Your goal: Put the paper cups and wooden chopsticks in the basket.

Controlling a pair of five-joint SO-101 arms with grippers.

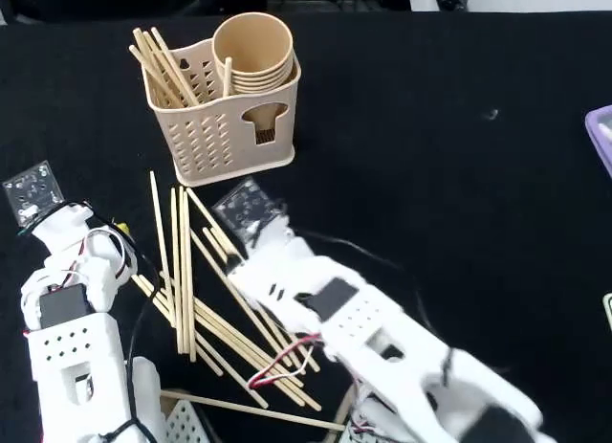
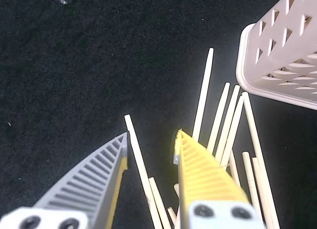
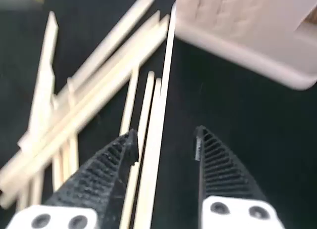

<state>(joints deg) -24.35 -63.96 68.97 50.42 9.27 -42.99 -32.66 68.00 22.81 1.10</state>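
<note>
Wooden chopsticks (image 1: 184,271) lie fanned and crossed on the black surface (image 1: 430,175) just in front of the basket (image 1: 225,137). The basket holds the stacked cups (image 1: 253,46) and a few sticks leaning in its other compartment. So the loose pile looks like all that is left. The left arm (image 1: 67,309) sits at the pile's edge and the right arm (image 1: 335,314) over its middle.

At the left wrist, the left gripper (image 2: 151,135) is spread low over the surface. One long chopstick (image 2: 137,155) runs between its jaws, closer to the grey one, with the ends of a few more beside it, and the rest lie beyond the yellow jaw toward the basket. Closing here should catch that long stick, though centring first would keep it from being pushed aside.

At the right wrist, the right gripper (image 3: 166,135) is also spread. A few parallel sticks lie between its jaws, close to the near-side jaw, and the basket's base is just ahead. A pinch near the sticks' middle should keep them from tipping. They should be lifted clear of the crossed ones and go in steeply beside the cups. The arms are close together, so it seems safer to move one at a time.
</note>
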